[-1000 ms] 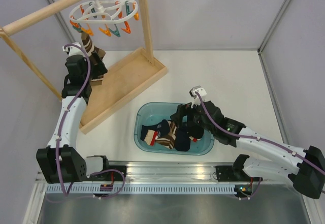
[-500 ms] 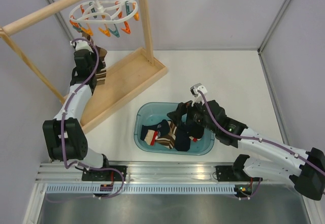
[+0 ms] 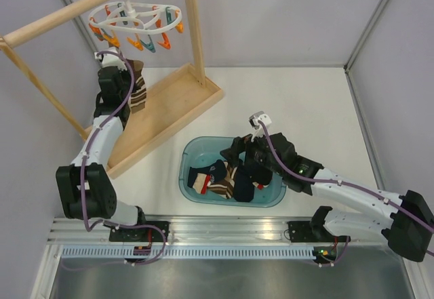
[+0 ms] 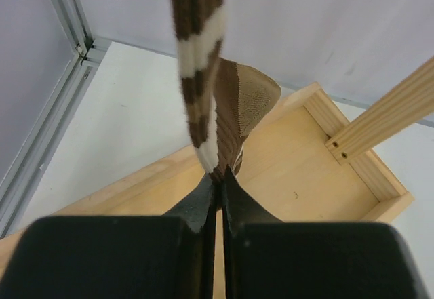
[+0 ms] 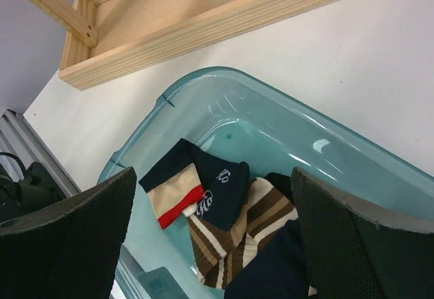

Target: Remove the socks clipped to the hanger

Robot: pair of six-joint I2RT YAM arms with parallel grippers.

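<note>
Left gripper [image 4: 218,180] has just clenched the brown-and-white striped fabric sock [image 4: 200,75] hanging at the white plastic oval hanger [image 3: 135,17]'s left edge, so it looks ready to pull. Right gripper [image 5: 213,231] gapes, empty.

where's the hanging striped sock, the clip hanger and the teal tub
striped sock [image 4: 199,75]: left wrist view, on its brown-and-white striped length.
clip hanger [image 3: 131,13]: top external view, on the white hub under the hook.
teal tub [image 5: 285,136]: right wrist view, on a bare stretch of inner wall.
</note>
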